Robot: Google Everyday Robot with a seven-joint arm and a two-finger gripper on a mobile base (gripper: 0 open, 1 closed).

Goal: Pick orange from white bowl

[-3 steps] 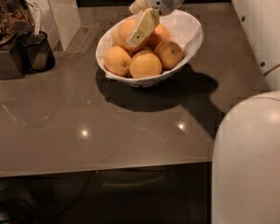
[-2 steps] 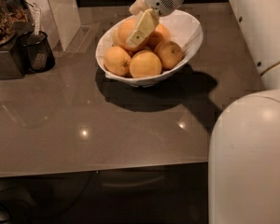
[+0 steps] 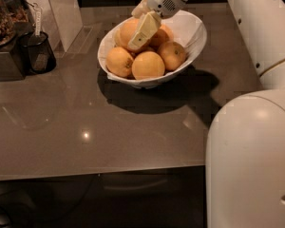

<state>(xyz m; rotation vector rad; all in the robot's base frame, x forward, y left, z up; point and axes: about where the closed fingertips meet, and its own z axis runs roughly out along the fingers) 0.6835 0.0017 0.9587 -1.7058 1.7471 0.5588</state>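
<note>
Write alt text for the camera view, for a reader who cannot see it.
The robot's end effector reaches into a white bowl of oranges, over the orange topping the pile at the back left. The bowl sits on a grey counter, with a black cup to its left.

We recorded the gripper (image 3: 141,32) near the far edge of the bench (image 3: 85,113). It was cream-coloured, below a white wrist housing (image 3: 164,1) with a dotted grille. The arm link (image 3: 256,27) was glossy white, with small dark holes and a thin yellow seam. The rounded white shell (image 3: 251,160) bore one dark slot.
</note>
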